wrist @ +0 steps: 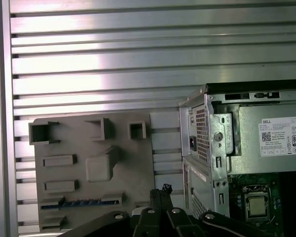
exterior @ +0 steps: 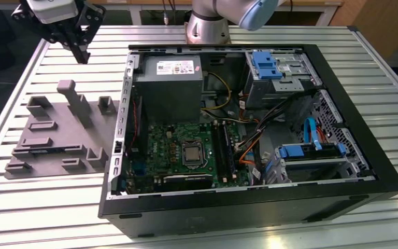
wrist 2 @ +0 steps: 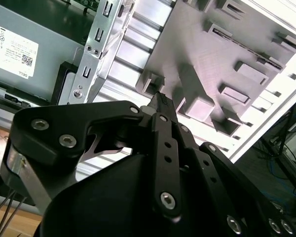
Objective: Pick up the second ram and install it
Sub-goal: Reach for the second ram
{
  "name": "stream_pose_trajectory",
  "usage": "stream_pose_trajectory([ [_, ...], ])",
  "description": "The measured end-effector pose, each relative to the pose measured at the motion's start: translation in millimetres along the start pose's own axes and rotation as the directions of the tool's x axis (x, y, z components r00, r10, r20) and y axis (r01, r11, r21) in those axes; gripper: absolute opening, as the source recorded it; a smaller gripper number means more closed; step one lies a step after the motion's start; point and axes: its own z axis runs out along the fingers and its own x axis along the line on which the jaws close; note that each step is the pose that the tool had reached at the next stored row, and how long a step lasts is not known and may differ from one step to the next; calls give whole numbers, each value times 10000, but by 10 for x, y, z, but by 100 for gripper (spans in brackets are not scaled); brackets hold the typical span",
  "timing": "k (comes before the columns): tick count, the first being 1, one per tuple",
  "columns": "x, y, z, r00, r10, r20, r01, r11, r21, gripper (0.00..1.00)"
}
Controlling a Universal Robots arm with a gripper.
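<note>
At the exterior view's left lies the slatted aluminium table (exterior: 60,207). On it rests a grey fixture plate (exterior: 54,132) with raised blocks and long slots. The second ram (exterior: 47,151) lies in one of those slots, near the plate's front edge, and shows as a thin blue-green strip. In the first wrist view I see the same strip (wrist: 84,202) seated low in its slot on the plate (wrist: 133,168).

It is well apart from me. My gripper (exterior: 83,56) hangs above the table past the plate's far end, in the exterior view's upper left corner, pointing down. My fingers (wrist: 155,195) are pressed together with nothing between them (in the second wrist view the gripper (wrist 2: 160,98) tapers to one dark tip over the plate (wrist 2: 187,44)).

Just beside the plate, toward the exterior view's right, stands the open computer case (exterior: 219,212), lying on its side. Inside it, at the back, is the grey power supply (exterior: 168,91), which both wrist views catch by its white label. In front of that sits the green motherboard (exterior: 164,145) with the square processor (exterior: 193,154) near its middle. Next come the long black memory slots (exterior: 223,150); I cannot tell what stands in them. Farthest right are two blue drive caddies, one at the back (exterior: 263,65) and one at the front (exterior: 310,152), with orange and blue cables between them.
</note>
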Motion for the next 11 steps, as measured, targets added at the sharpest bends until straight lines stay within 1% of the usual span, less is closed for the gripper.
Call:
stream_pose_trajectory([
  [11, 60, -4, -1, 10000, 0, 0, 0, 10000, -1, 11],
])
